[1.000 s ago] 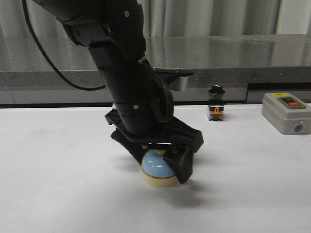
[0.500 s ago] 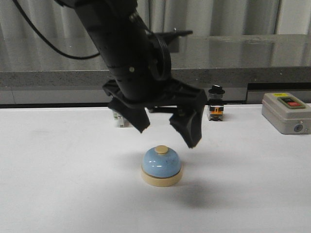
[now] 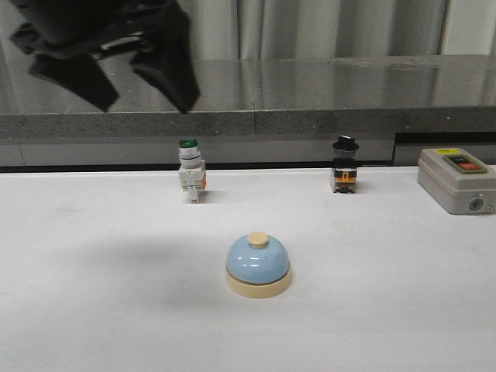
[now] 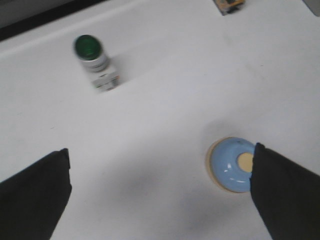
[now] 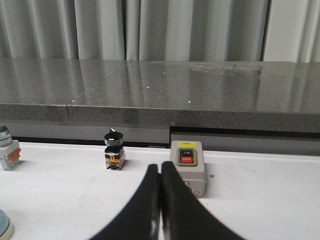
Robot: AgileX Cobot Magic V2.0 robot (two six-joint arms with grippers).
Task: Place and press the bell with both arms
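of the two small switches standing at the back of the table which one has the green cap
The white push-button switch with the green cap, on the left. The other small switch, to its right, has a black knob on top.

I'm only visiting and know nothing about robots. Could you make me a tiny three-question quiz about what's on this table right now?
1. True or false: the glossy light-blue bell with a cream button stands free on the white table.
2. Which gripper has open jaws: A left, B right?
3. Fill in: the white push-button switch has a ____ cap.

Key: 1 true; 2 A; 3 green.
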